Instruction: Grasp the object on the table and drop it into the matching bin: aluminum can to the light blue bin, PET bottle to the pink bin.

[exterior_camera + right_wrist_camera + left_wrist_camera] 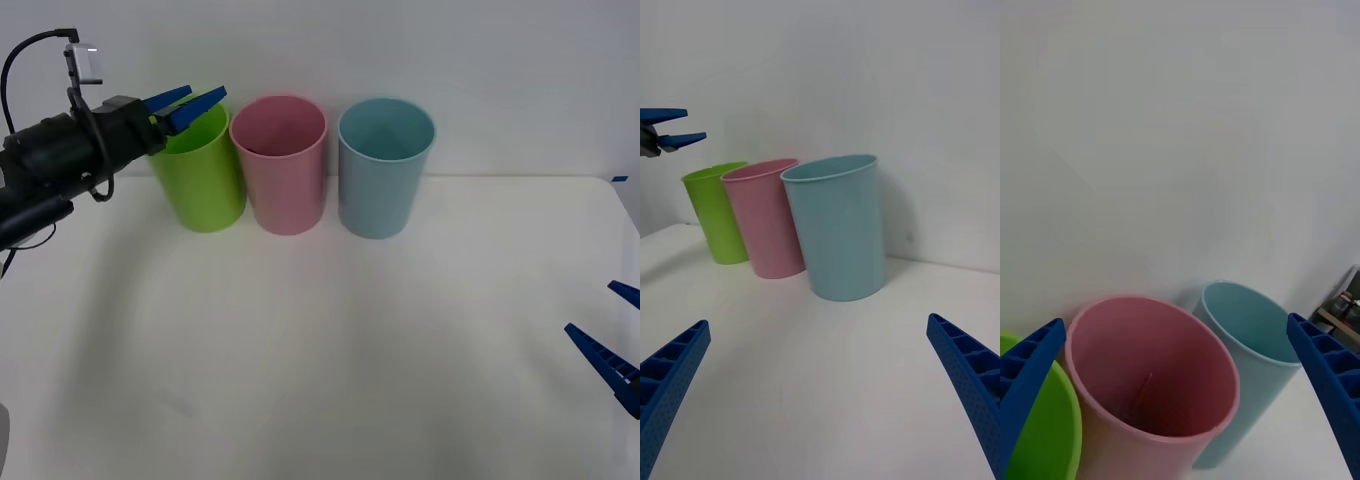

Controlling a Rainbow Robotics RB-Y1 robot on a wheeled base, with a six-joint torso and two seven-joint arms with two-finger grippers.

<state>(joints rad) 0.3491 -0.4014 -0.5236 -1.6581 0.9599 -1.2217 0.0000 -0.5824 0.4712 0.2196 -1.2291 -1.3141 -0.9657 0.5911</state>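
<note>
White wall behind, white table [330,360] in front. Three bins stand in a row near the table's far edge: green bin [202,175] toward the left end, pink bin [281,163] in the middle, blue bin [383,166] on the right of the row. Green and pink sit just beside each other, maybe touching; blue stands a small gap away from pink.

Left gripper [188,105] is raised over the green bin's rim, fingers pointing toward the pink bin. Fingers are spread apart, nothing between them. Left wrist view looks down into the pink bin [1154,382]: something thin and reddish lies against the inner wall low down, can't tell what it is. Can't confirm the bottle from any view.

Right gripper [612,335] is raised at the table's right edge, well apart from the bins. Fingers wide apart, holding nothing. Its wrist view faces the row across bare tabletop, blue bin [836,225] nearest, then pink [767,217], then green [719,210], with the left gripper [670,127] above them.
</note>
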